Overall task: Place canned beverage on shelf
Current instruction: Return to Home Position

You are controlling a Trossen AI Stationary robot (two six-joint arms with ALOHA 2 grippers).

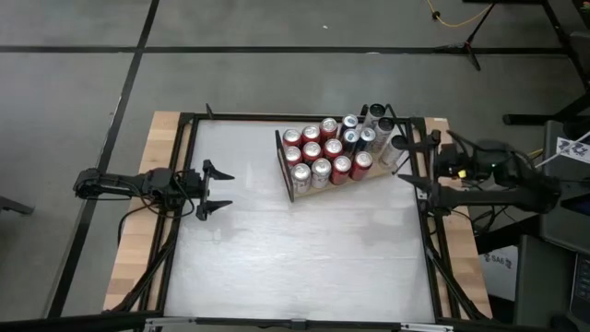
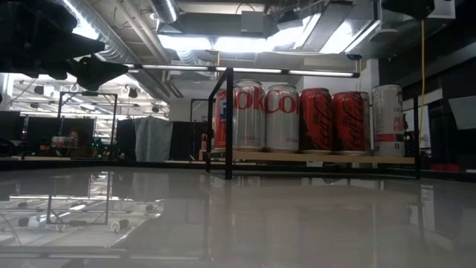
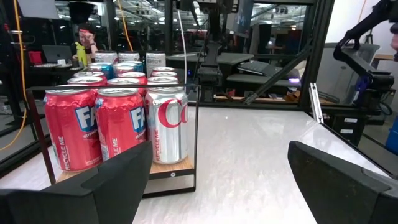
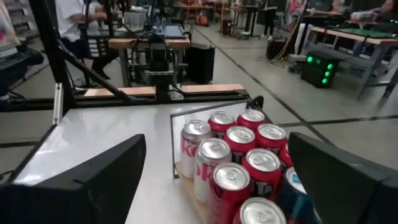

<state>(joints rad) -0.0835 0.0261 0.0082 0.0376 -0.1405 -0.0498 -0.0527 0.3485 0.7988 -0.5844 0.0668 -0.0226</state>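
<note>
The shelf [image 1: 304,191], a light-brown board with a dark upright rail [image 1: 282,166] at its left end, lies on the white table at the far right. Several red and silver cans [image 1: 323,152] stand upright on it, also seen as cans [image 3: 118,124] in the left wrist view and cans [image 4: 242,162] in the right wrist view. My left gripper [image 1: 218,189] is open at the table's left side, level and pointing at the shelf. My right gripper [image 1: 412,161] is open just right of the shelf's right end. Neither holds a can.
Dark and silver slim cans [image 1: 380,123] crowd the shelf's far right end. A black frame [image 1: 304,117] runs around the table's edges. The white tabletop [image 1: 304,249] lies bare between the shelf and the near edge. A person [image 4: 74,18] sits beyond the table.
</note>
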